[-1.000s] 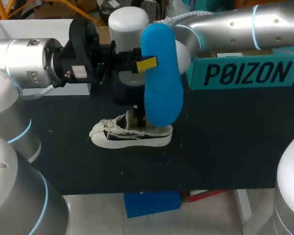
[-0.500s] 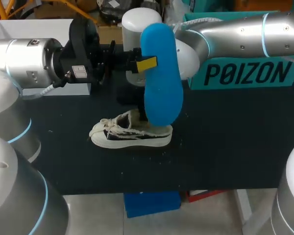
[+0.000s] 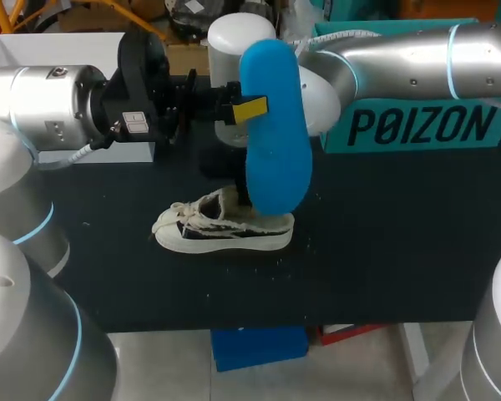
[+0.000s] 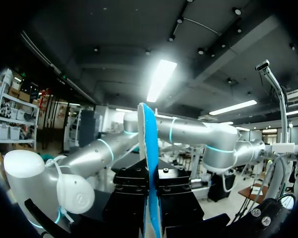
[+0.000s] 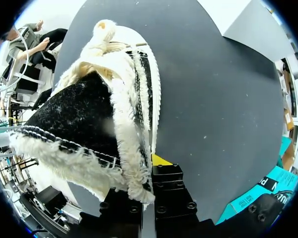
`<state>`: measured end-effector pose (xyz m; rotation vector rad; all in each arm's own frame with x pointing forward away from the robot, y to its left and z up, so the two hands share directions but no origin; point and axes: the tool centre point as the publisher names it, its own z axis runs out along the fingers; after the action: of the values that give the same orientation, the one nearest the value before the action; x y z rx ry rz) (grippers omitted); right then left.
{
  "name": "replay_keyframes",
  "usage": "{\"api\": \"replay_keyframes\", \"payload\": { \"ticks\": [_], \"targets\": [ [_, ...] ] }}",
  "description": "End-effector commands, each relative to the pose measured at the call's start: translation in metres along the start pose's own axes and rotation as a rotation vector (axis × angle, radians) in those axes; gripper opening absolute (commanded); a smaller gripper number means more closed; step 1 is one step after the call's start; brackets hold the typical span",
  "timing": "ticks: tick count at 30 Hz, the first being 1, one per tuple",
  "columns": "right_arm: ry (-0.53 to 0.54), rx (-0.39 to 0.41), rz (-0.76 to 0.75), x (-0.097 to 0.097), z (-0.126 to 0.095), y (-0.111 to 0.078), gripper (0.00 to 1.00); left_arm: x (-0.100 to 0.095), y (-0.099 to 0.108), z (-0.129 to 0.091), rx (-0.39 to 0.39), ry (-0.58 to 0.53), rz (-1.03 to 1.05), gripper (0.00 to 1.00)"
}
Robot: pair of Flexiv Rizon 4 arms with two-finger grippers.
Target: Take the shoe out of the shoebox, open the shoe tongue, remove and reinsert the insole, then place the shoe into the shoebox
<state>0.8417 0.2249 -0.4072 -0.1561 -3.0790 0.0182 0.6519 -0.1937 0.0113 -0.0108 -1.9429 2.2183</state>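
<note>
A low black-and-cream shoe (image 3: pixel 224 227) with frayed edges lies on the dark table, toe to the left. Above its heel my left gripper (image 3: pixel 249 109) holds the blue insole (image 3: pixel 274 125) upright. In the left wrist view the insole (image 4: pixel 149 148) stands edge-on between the shut fingers (image 4: pixel 134 191). My right arm (image 3: pixel 401 54) comes in from the right and drops behind the insole, which hides its gripper in the head view. In the right wrist view that gripper (image 5: pixel 149 186) is shut on the shoe's (image 5: pixel 89 124) frayed collar edge.
A teal shoebox (image 3: pixel 417 125) stands at the back right of the table. A white box (image 3: pixel 42 46) sits at the back left, behind my left arm. Dark tabletop (image 3: pixel 401 242) spreads in front of and to the right of the shoe.
My right arm shifted slightly to the right and its fingers closed on the shoe's collar. The left arm and the insole have not moved.
</note>
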Motion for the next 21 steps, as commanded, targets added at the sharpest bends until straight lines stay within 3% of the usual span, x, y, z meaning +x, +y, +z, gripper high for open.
{"api": "replay_keyframes", "payload": {
  "ticks": [1,5,10,16,21],
  "targets": [
    [-0.064,-0.034,0.159,-0.006,-0.055,-0.021,0.0,0.001,0.0,0.0,-0.003,-0.002,-0.001,0.0],
    [-0.08,-0.095,0.409,-0.019,-0.099,-0.049,0.0,0.001,0.0,0.0,-0.003,-0.002,-0.001,0.0],
    [-0.108,-0.098,0.809,-0.033,-0.122,-0.072,0.0,0.001,0.0,0.0,-0.003,-0.002,-0.001,0.0],
    [-0.152,-0.113,1.324,-0.033,-0.124,-0.082,0.0,0.001,0.0,0.0,-0.003,-0.002,-0.001,0.0],
    [-0.194,-0.106,1.564,-0.024,-0.111,-0.083,0.0,0.001,0.0,0.0,-0.003,-0.002,-0.001,0.0]
  ]
}}
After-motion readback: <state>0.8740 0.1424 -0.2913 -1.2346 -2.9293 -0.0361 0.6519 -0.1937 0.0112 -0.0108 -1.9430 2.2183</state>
